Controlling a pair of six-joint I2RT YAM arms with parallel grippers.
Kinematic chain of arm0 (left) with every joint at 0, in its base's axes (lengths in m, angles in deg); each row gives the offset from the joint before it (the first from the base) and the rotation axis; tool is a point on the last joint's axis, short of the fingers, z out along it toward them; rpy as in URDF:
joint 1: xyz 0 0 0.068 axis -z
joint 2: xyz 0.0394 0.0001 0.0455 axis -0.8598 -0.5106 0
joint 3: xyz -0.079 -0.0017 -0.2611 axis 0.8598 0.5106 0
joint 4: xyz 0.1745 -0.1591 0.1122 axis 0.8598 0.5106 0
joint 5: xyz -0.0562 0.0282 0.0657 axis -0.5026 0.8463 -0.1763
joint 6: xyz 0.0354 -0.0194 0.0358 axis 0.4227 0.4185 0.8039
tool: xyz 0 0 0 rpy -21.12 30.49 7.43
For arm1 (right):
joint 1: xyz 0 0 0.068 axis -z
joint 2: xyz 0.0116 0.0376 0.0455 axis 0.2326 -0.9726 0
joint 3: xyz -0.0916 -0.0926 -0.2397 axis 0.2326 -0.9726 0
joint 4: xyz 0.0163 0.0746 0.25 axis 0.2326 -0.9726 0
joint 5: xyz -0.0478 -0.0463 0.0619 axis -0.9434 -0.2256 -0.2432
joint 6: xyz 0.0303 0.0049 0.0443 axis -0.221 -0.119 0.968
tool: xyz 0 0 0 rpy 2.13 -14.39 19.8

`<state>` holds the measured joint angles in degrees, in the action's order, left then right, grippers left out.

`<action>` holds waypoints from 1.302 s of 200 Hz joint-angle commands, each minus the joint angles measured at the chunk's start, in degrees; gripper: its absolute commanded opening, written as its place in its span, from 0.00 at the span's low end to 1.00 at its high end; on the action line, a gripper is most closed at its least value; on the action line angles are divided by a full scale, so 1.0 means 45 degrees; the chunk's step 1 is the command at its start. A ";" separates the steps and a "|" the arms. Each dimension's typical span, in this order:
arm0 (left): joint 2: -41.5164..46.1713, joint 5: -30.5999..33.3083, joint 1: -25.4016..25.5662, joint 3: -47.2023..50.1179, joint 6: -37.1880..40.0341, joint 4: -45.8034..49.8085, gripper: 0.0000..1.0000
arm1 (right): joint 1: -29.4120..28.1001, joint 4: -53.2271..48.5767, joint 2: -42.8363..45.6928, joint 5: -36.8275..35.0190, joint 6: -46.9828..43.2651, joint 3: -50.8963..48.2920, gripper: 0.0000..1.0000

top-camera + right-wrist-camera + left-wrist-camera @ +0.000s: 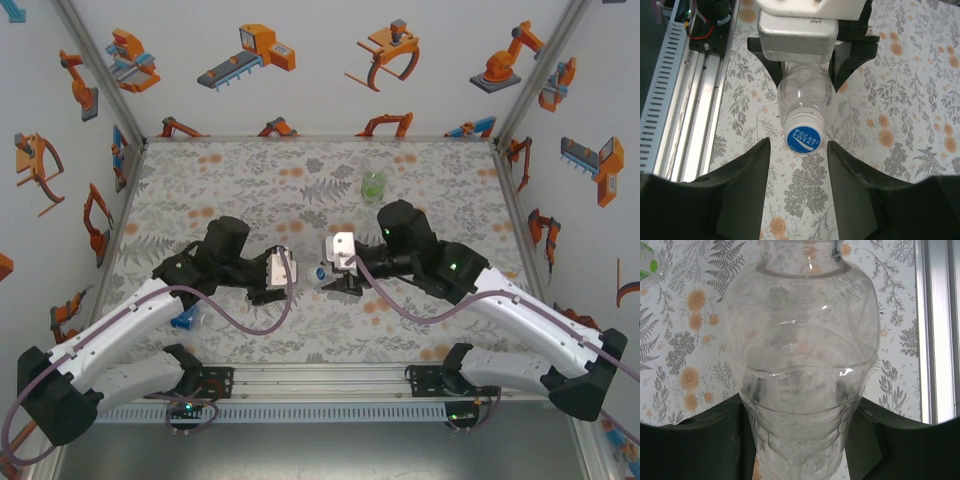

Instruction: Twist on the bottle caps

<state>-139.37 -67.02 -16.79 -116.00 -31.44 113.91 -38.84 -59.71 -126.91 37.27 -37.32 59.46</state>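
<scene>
Clear bottle (806, 92) gripped by left tool (809, 70); cap (803, 135) centred inside parted right tool (799, 147).

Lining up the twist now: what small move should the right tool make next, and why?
Probably close the right tool on the cap: its fingers stand open either side of it, not yet pinching, while the left tool grips the clear bottle at a tilt.

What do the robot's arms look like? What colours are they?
The left arm and right arm have long white sections, black joints and tiny green lights. A purple cable loops along each. The left tool and right tool each have two chunky black fingers and a white camera block.
</scene>
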 commanded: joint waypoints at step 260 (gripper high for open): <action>-0.0071 0.0052 0.0085 -0.0517 0.0065 0.0146 0.00 | -0.0080 0.1700 -0.1034 -0.6387 2.3411 -0.1036 0.00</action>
<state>-140.26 -61.51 -17.32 -116.24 -32.00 116.40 -39.63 -54.44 -130.12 13.30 55.62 55.26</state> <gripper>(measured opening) 0.552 0.328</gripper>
